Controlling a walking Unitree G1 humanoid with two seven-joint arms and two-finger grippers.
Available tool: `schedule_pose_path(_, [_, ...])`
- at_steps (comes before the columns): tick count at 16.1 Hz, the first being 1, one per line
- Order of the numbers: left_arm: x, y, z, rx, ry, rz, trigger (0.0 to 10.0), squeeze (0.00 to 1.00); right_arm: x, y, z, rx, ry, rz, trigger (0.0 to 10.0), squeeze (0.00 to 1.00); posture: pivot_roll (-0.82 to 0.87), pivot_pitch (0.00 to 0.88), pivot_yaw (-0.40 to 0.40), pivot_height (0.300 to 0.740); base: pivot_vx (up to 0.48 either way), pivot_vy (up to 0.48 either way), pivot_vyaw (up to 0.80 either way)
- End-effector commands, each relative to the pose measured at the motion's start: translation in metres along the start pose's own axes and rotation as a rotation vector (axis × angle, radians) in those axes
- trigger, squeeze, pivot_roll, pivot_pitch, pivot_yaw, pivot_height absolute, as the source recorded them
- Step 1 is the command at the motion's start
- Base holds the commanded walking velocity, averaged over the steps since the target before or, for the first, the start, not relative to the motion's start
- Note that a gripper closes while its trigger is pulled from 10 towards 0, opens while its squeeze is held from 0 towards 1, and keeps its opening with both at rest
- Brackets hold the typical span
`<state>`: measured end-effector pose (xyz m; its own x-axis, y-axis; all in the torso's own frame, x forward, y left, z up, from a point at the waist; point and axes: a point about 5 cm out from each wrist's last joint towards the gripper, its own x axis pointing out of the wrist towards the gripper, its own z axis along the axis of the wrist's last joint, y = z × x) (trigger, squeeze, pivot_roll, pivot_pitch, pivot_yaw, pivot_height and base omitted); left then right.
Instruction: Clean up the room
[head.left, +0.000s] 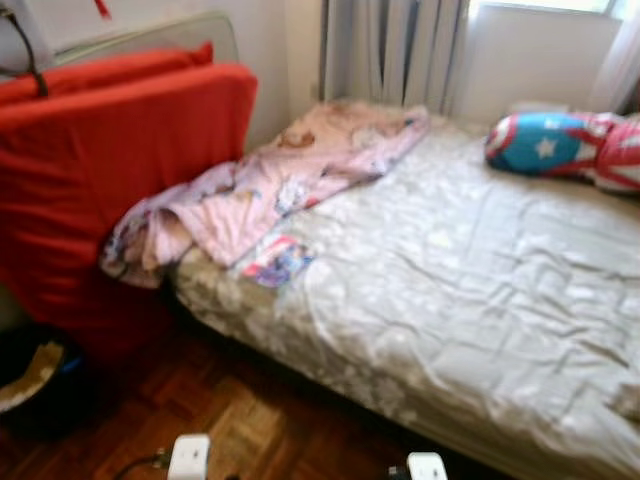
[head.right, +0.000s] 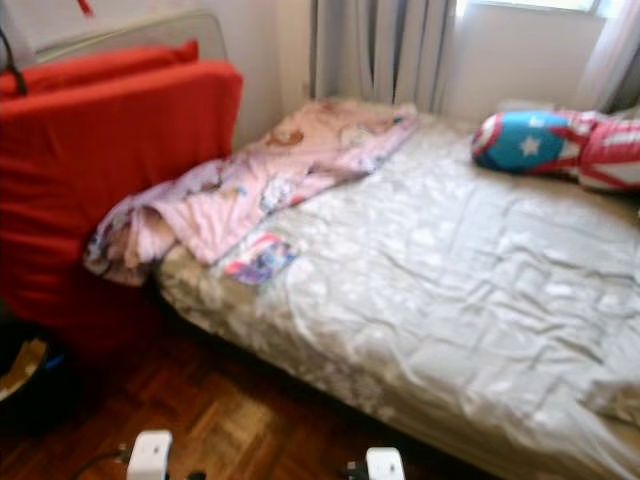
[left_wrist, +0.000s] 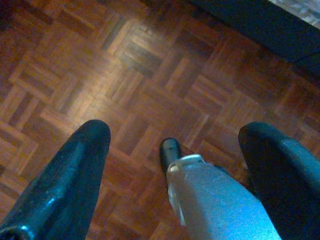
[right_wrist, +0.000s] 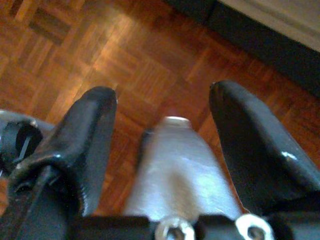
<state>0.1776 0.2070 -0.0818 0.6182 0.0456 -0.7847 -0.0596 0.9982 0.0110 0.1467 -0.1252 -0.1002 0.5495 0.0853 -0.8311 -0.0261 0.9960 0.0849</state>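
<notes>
Bed: a wide bed with a wrinkled silver-grey satin cover (head.left: 470, 290) runs from the near floor back to the curtained window wall.
Blanket: a crumpled pink printed blanket (head.left: 290, 175) lies along the bed's left side, one end bunched and hanging over the near-left corner, touching the red mattress.
Cushion: a long blue, red and white star-print cushion (head.left: 545, 143) rests on the far right of the bed, near the wall.
Red mattress: a folded red fabric-covered mattress (head.left: 110, 180) stands upright just beside the bed's left edge.
Floor: dark brown wooden parquet floor (left_wrist: 150, 80) lies in front of the bed.
Left hand: the left hand (left_wrist: 175, 165) hangs low over the parquet, its two black fingers spread apart, holding nothing.
Right hand: the right hand (right_wrist: 162, 135) likewise hangs above the floor near the bed's dark base, fingers apart and empty.
</notes>
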Motion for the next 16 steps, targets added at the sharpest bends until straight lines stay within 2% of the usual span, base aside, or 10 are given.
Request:
schedule_pose_path(1, [0.0012, -0.0057, 0.0007, -0.007, 0.007, -0.009, 10.0, 0.00, -0.0005, -0.0011, -0.0013, 0.021, -0.002, -0.008, 10.0, 0.00, -0.08, 0.000, 0.028, 0.740, 0.000, -0.319, 0.00])
schedule_pose_path(16, [0.0019, -0.0073, 0.0028, -0.011, 0.001, -0.006, 10.0, 0.00, -0.0001, -0.0029, 0.0001, 0.018, -0.001, -0.013, 10.0, 0.00, -0.07, 0.000, 0.025, 0.740, 0.000, -0.320, 0.00])
